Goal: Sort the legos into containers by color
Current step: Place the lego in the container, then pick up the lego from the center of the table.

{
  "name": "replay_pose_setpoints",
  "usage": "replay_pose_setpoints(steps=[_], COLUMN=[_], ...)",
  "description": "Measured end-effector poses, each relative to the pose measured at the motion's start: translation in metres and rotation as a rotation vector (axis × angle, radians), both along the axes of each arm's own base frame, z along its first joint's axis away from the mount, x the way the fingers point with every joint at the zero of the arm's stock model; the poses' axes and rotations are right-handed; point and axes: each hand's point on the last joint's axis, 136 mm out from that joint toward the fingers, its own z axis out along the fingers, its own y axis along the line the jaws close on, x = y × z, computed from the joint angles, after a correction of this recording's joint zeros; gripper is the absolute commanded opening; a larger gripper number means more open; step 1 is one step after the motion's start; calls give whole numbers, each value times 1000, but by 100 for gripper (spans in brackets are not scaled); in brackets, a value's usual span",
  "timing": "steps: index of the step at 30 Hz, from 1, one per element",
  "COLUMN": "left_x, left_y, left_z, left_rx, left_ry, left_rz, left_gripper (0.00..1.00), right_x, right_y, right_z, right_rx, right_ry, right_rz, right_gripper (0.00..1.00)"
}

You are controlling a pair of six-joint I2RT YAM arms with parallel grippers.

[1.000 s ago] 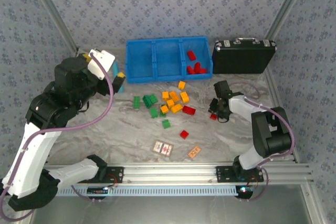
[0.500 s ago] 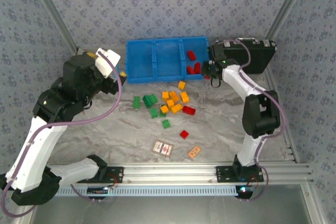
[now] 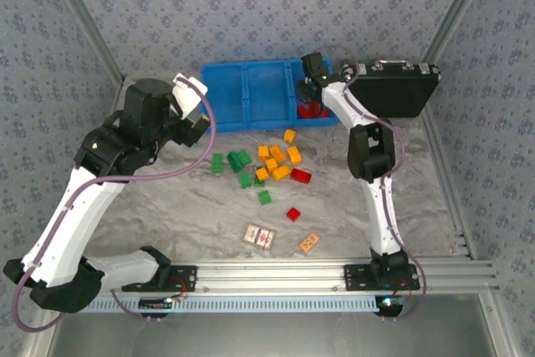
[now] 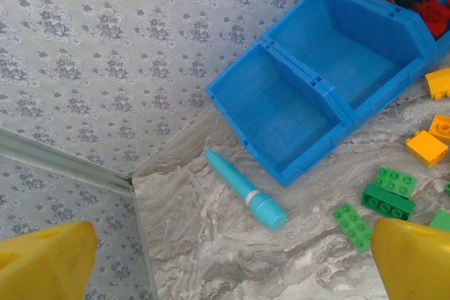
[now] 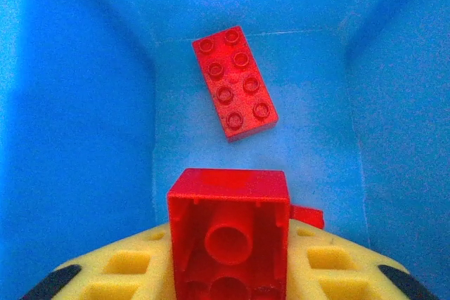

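Walls of the blue tray [image 5: 70,103] ring my right gripper [image 5: 228,279], pinching a red brick [image 5: 228,230] (left gripper [image 4: 228,261] gapes empty); a skewed release could bounce it out.

Bright, even, diffuse light throws only soft, faint shadows on the grey marbled surface [image 3: 167,198]. The left end effector [image 4: 225,261] has yellow pads [image 4: 42,261] blurred out of focus.
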Motion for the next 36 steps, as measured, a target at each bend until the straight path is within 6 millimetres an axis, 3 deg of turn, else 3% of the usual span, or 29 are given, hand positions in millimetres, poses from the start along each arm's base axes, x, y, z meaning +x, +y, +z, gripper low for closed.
replay_pose_setpoints(steps=[6,11,14,21,24,28,32,36], left_x=[2,-3,-13,-39,-42,-44,-45,-47], left_y=[-1,0,5,17,15,11,6,5], left_z=[-2,3,11,31,33,42,40,38], left_rx=[9,-6,-31,-122,-152,-199,-220,-233], left_ry=[4,-7,-34,-92,-82,-85,-66,-48], left_rz=[-4,-13,-20,-38,-46,-61,-74,-80], left_gripper=[100,100,100,100,100,100,100,100], right_x=[-8,-44,-74,-148,-179,-227,-272,-290], right_y=[-3,-9,-14,-13,-5,21,42,44], right_z=[-8,-14,1,68,75,57,22,1], right_rx=[-51,-85,-105,-84,-75,-84,-128,-180], right_ry=[29,80,77,-17,-24,26,121,173], right_rz=[17,44,87,259,363,542,721,816], right_gripper=[53,54,54,56,58,59,60,61])
